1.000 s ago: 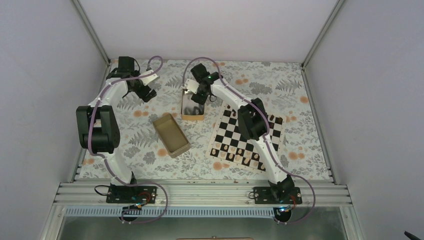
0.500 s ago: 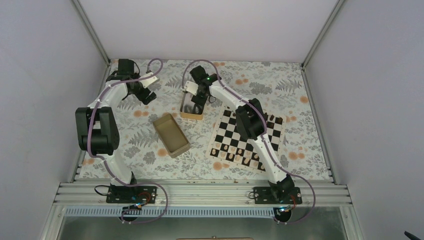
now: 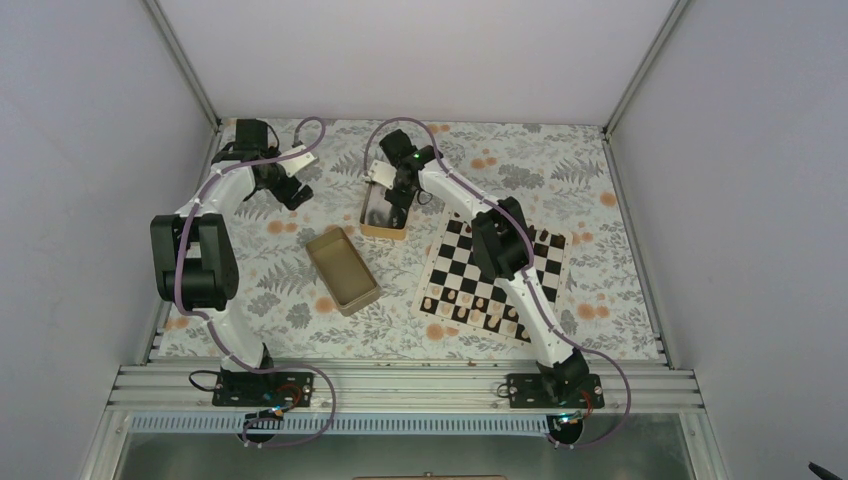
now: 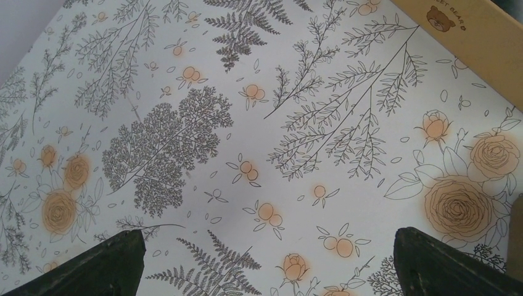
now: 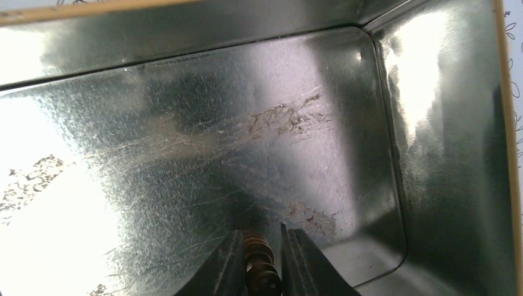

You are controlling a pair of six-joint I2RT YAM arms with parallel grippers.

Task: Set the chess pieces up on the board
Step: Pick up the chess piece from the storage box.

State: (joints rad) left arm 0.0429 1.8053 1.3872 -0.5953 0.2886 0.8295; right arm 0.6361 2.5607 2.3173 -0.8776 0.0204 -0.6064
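- A golden tin wall [image 4: 487,43] in the left wrist view's upper right corner carried a small bear face with the letters "ET BEAR"; the rest was cut off.
- The right arm stretched toward the table's far edge, and the right gripper [image 5: 259,259] was down inside the far tin [image 3: 384,232].
- Its fingers [image 5: 225,268] were pinched on a dark brown chess piece [image 5: 259,271] just above the tin's scratched metal floor.
- The left arm was folded along the left edge. The left gripper [image 4: 271,246] was spread wide and empty above the floral cloth [image 4: 247,123] near the far-left corner.
- The board [image 3: 455,262] lay toward the near-right corner, with small pieces [image 3: 470,305] in its near rows.
- A second open tin [image 3: 342,270] lay mid-table.
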